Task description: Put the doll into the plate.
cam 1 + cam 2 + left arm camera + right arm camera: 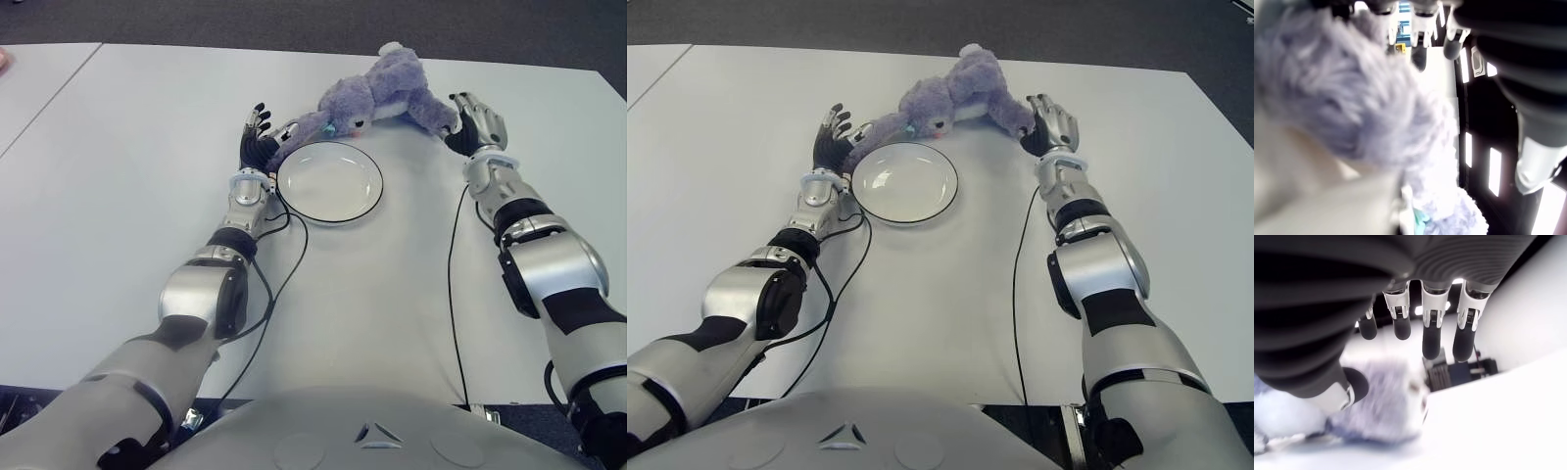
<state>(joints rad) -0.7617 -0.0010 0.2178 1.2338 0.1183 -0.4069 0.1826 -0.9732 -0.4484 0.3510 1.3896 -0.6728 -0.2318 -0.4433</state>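
Observation:
A purple plush doll [382, 90] lies on the white table [127, 176] just beyond a white plate [330, 186] with a dark rim, which holds nothing. My left hand [260, 137] stands at the plate's far-left edge, fingers straight, with the doll's near limb against its palm; the left wrist view is filled with doll fur [1342, 98]. My right hand [475, 119] sits at the doll's other limb, to the plate's far right. Its fingers [1430, 333] are stretched out above the doll [1376, 406], and the thumb is beside the fur.
Black cables run along the table from each forearm, one [284, 284] by the plate's left side and one [453, 284] to its right. The table's far edge lies close behind the doll, with dark floor beyond. A second white table [29, 88] adjoins at the left.

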